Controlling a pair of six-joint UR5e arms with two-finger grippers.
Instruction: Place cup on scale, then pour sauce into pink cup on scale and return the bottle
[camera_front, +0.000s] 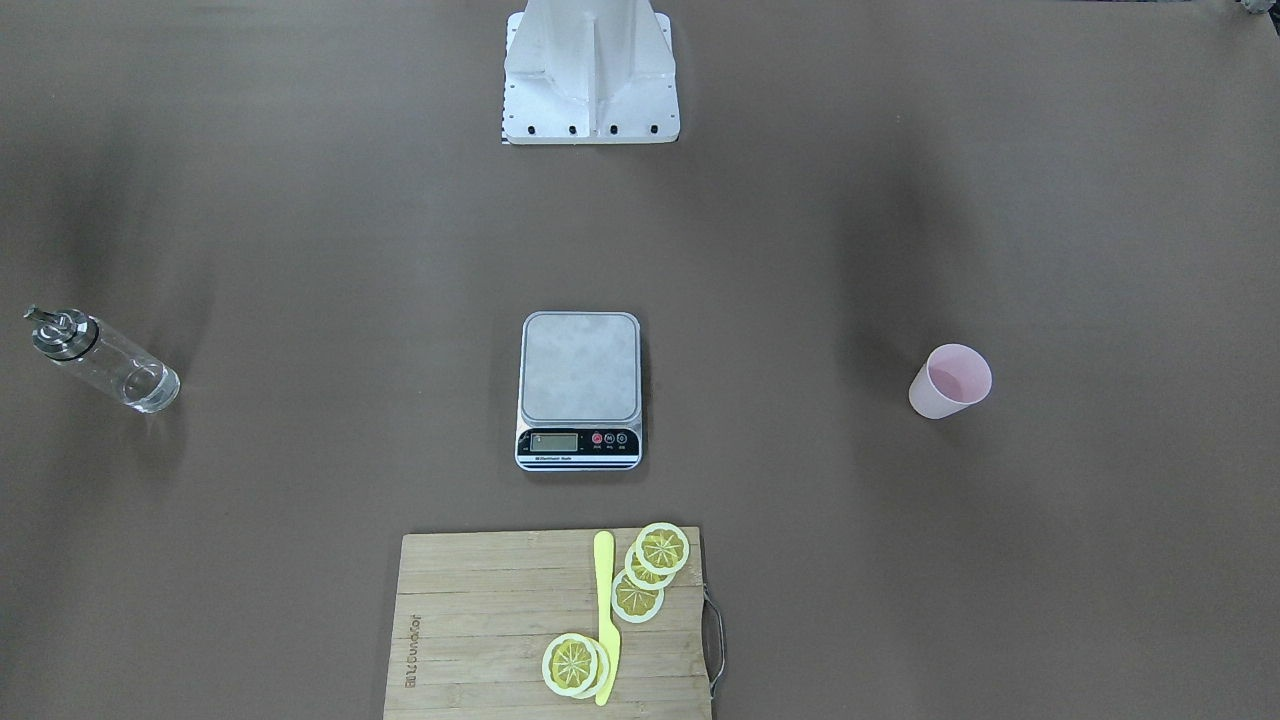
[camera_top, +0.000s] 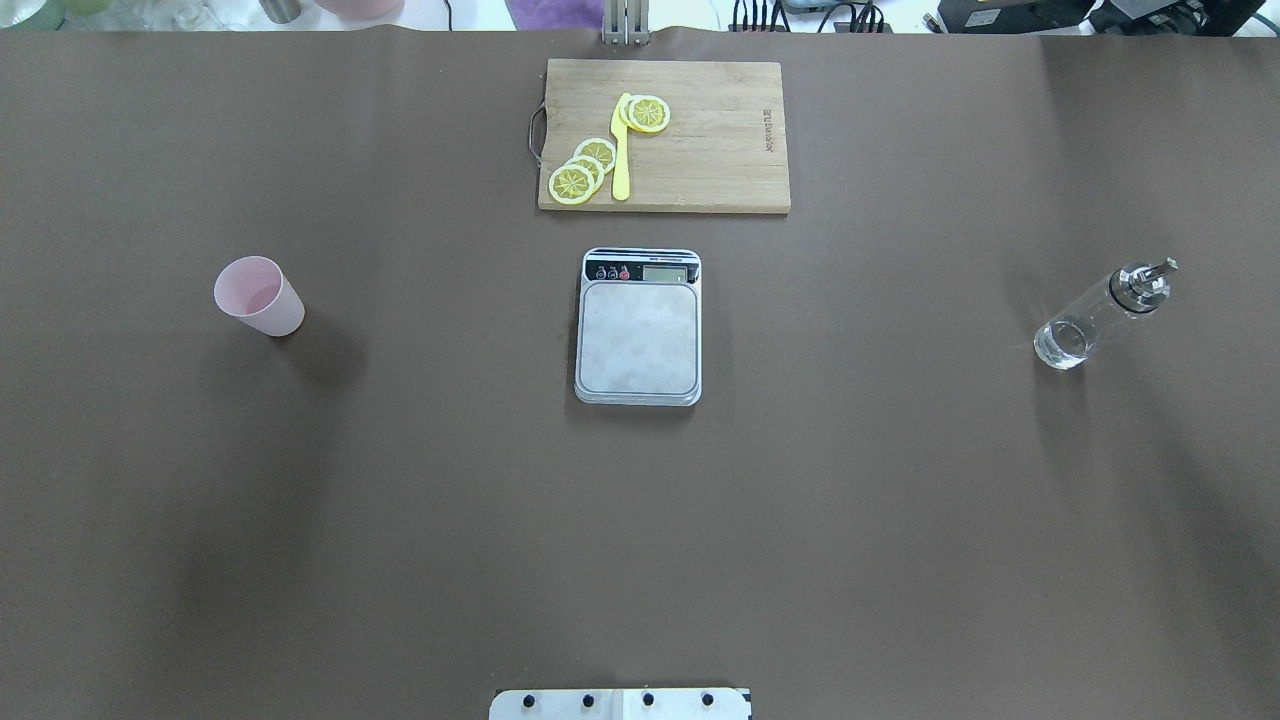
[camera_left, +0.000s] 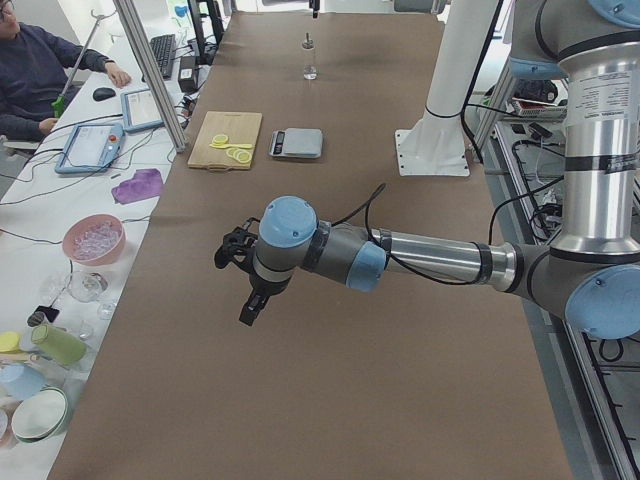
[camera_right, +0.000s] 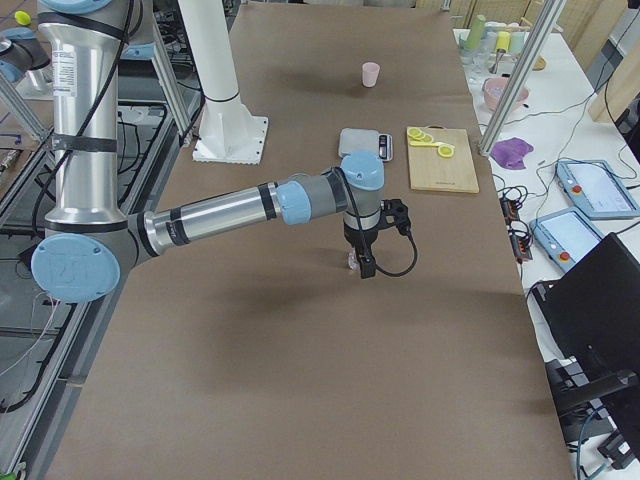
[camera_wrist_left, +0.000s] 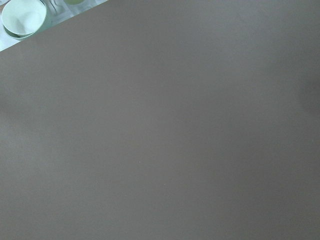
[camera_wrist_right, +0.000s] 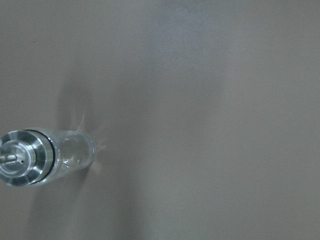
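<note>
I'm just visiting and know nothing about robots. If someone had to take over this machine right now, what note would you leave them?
Left gripper: up over bare table; can't tell if open or shut.
Right gripper: its camera looks down on the bottle; can't tell either.
Cup: upright on the robot's left side.
Scale: in the middle, nothing on it.
Bottle: upright on the right, untouched.
Done: nothing yet.
Left: cup onto scale, pour, put bottle back.

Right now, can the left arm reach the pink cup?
Probably yes: the cup stands upright on the table half served by the left arm, with nothing close around it.
</note>
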